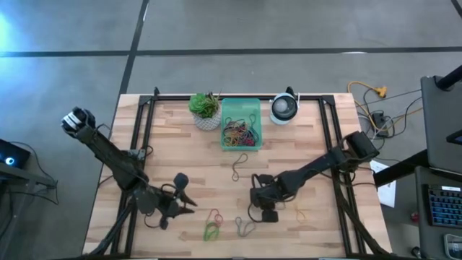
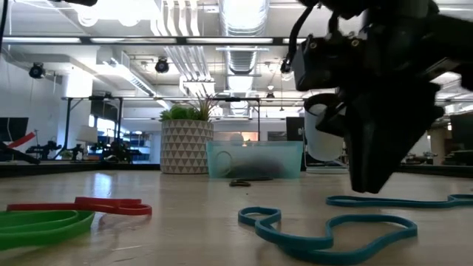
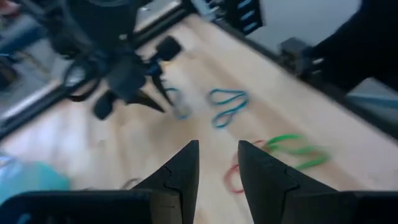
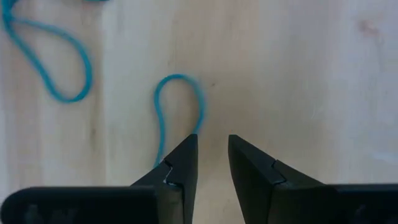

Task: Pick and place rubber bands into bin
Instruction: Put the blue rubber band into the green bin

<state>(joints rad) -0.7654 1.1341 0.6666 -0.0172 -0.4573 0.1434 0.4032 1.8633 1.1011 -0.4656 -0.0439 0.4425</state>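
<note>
Nearest the low camera: a green rubber band (image 2: 41,225) flat on the wooden table (image 2: 185,244), a red band (image 2: 96,206) touching it on the bin side, a teal band (image 2: 325,230) just beside them. Farther off, toward the table's far edge, the mint bin (image 1: 240,123), already loaded with a tangle of bands (image 1: 238,131), between a potted plant (image 1: 206,110) and a round white device (image 1: 284,109). One brown band (image 1: 239,166) between bin and grippers; a pale one (image 1: 302,214) well apart, past the right gripper.

Step in hand, as judged: picking. Right gripper (image 4: 212,146) low over a second teal band (image 4: 180,106), jaws narrowly parted, empty, one fingertip (image 4: 186,146) touching the loop's strand, the loop itself off to one side. Left gripper (image 3: 217,152) above the table near the red and green bands, narrowly parted too, holding nothing.

Next move calls for a small sideways shift to straddle the strand, pressing fingertips onto the wood, closing, lifting, then carrying to the bin.
</note>
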